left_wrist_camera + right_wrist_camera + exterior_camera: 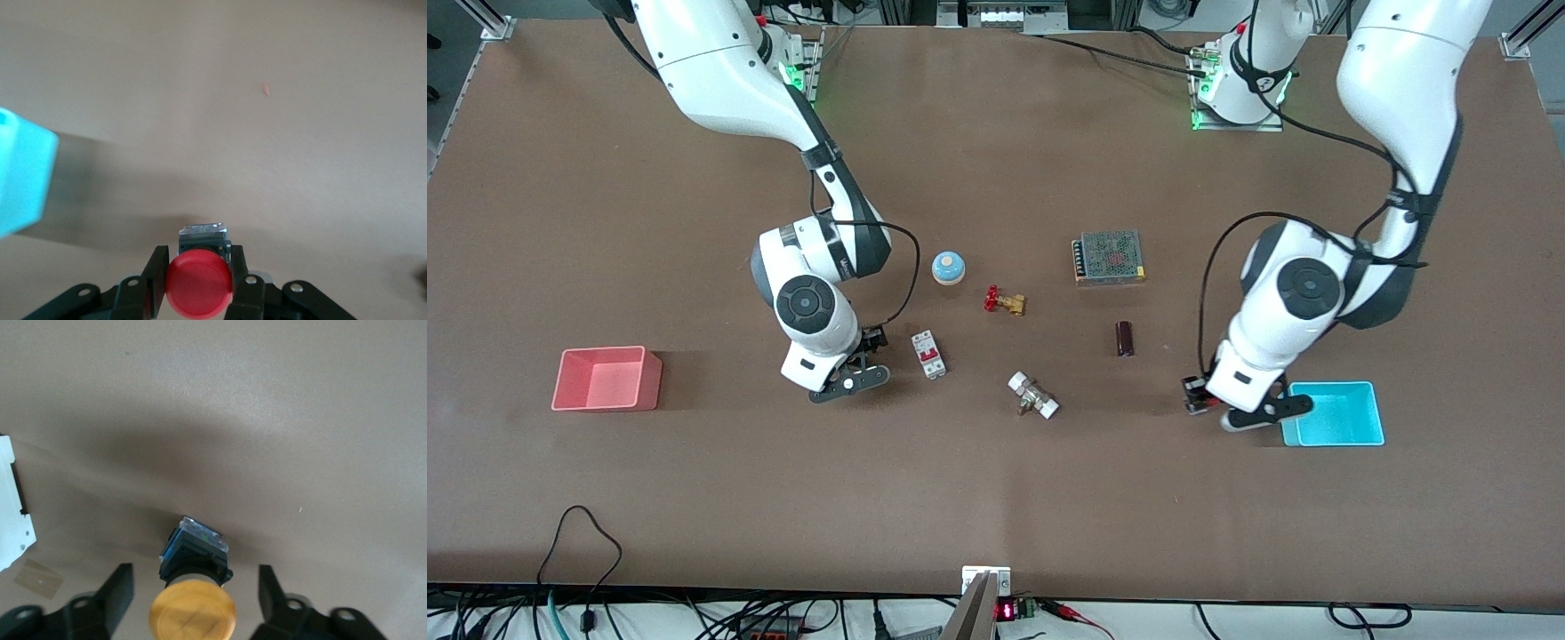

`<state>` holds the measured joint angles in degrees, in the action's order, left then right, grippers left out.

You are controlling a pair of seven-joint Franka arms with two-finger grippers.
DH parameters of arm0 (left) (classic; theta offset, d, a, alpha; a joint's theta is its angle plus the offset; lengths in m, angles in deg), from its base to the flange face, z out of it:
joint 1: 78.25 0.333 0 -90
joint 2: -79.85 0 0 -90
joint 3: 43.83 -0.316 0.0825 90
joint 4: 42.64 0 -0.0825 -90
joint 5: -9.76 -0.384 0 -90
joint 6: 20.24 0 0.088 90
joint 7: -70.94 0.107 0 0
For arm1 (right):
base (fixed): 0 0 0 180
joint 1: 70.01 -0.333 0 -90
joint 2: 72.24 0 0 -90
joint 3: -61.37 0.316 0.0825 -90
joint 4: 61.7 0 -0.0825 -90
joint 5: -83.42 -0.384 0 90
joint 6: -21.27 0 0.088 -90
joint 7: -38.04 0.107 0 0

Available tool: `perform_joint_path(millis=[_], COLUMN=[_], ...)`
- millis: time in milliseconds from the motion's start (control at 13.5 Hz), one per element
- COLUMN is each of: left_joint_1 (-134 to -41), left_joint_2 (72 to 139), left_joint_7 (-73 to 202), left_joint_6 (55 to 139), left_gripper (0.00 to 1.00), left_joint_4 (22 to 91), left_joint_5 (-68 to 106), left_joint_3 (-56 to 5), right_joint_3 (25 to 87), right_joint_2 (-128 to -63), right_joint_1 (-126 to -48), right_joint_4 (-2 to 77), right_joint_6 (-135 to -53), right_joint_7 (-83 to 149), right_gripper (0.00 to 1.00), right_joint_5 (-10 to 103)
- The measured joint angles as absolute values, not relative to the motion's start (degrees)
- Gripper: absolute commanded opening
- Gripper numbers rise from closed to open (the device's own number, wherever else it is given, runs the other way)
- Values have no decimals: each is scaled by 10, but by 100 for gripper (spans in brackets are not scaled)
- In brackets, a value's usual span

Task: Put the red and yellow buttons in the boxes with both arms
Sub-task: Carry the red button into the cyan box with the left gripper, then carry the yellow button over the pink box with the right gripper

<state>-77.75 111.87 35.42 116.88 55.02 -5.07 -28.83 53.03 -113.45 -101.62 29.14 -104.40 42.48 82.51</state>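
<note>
no legible text on any object

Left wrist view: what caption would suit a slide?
Left gripper fingers clamp the red button above the table, beside the cyan box.

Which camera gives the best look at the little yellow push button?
The right wrist view: the round orange-yellow push button sits large between the open right gripper. The front view hides it under that gripper; the left wrist view misses it.

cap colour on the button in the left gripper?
Red; clearest in the left wrist view.
</note>
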Motion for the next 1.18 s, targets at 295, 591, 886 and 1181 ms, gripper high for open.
perform_joint_path(millis=[295, 591, 886, 1181], left_joint_1=[-719, -663, -626, -619], left_joint_2=[1111, 1111, 1117, 1151], left_joint_7=[456, 558, 628, 650], left_joint_6=[1130, 1113, 1111, 1111], left_gripper=[21, 21, 21, 22], left_joint_4=[524, 504, 505, 507], left_joint_5=[-51, -50, -50, -50], left_joint_3=[-289, -288, -288, -288], right_joint_3=[530, 530, 528, 502], right_joint_2=[-1138, -1138, -1137, -1082], right_joint_1=[-1016, -1016, -1013, -956], right_joint_4=[291, 291, 288, 274], right_joint_6=[-1044, -1043, -1044, -1017], right_joint_7=[425, 425, 425, 452], right_gripper=[59, 38, 35, 34], right_joint_5=[825, 819, 803, 802])
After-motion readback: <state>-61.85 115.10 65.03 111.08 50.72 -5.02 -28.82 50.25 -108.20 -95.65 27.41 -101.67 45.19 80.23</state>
